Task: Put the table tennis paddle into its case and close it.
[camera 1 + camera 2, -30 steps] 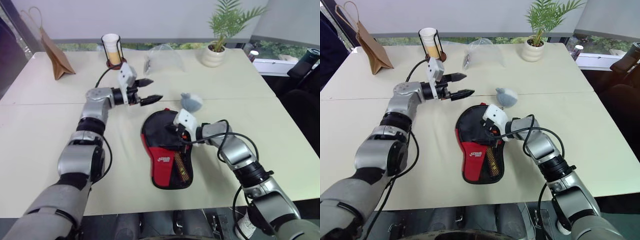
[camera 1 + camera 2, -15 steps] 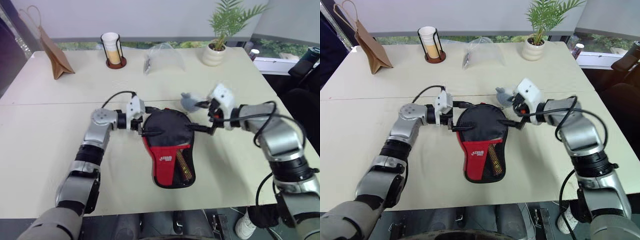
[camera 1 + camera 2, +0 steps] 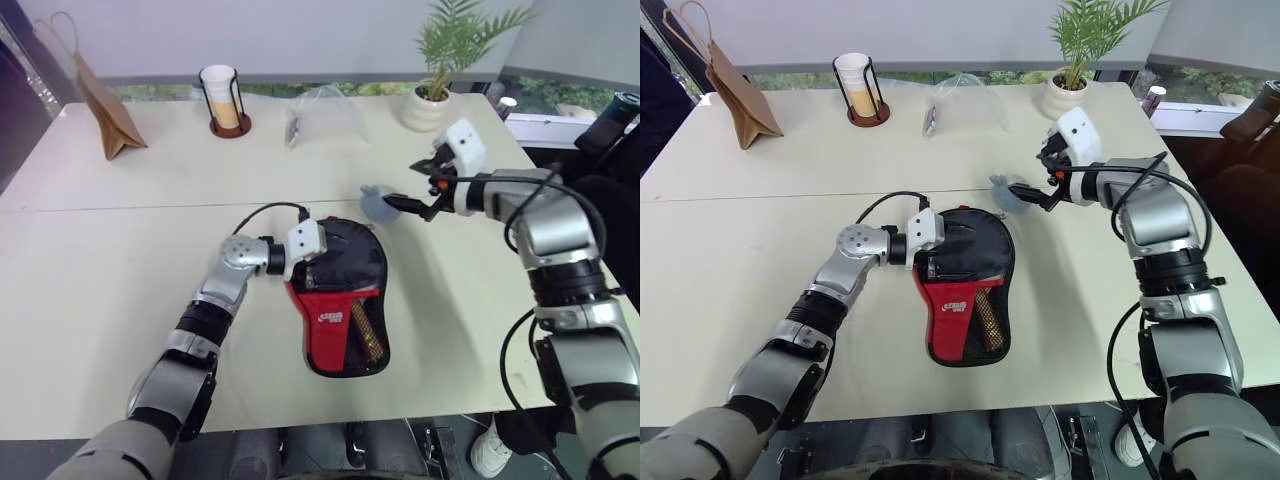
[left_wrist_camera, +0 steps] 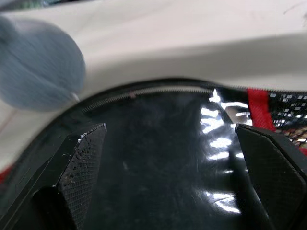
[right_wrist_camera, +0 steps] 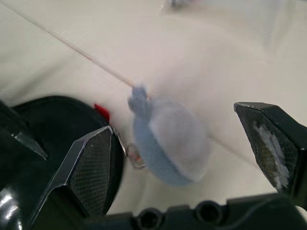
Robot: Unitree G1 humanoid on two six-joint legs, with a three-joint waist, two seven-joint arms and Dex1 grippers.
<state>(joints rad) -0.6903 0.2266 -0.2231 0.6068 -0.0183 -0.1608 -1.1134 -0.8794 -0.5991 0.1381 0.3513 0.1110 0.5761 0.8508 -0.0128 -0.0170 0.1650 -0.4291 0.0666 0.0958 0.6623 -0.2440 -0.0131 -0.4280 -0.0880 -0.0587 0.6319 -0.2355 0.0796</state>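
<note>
Cream tabletop (image 3: 90,260), two leaves joined by a seam, backed by a window ledge.

Background stock, far edge: brown paper bag (image 3: 105,105), paper cup in a wire holder (image 3: 224,98), clear plastic bag (image 3: 322,112), potted plant (image 3: 438,70). All well apart from the work.

Item 1 — case (image 3: 340,295): black fabric pouch, red logo panel and mesh window toward the near edge, lying flat at table centre. A tan-and-red handle shows through the mesh, so the table tennis paddle (image 3: 366,332) is judged to be already inside; the blade itself is hidden under the black fabric. In the left wrist view the zip line curves along the round rim; whether it is run shut cannot be told.

Item 2 — left gripper (image 3: 318,262): fingers spread wide, nothing between them, low over the round end of the case from its left side, probably to steady or press the fabric for closing.

Item 3 — right gripper (image 3: 420,198): fingers spread, empty, raised above the table beyond the case's far right corner, pointed at the small grey plush toy (image 3: 376,203), which sits just beside the case rim.
</note>
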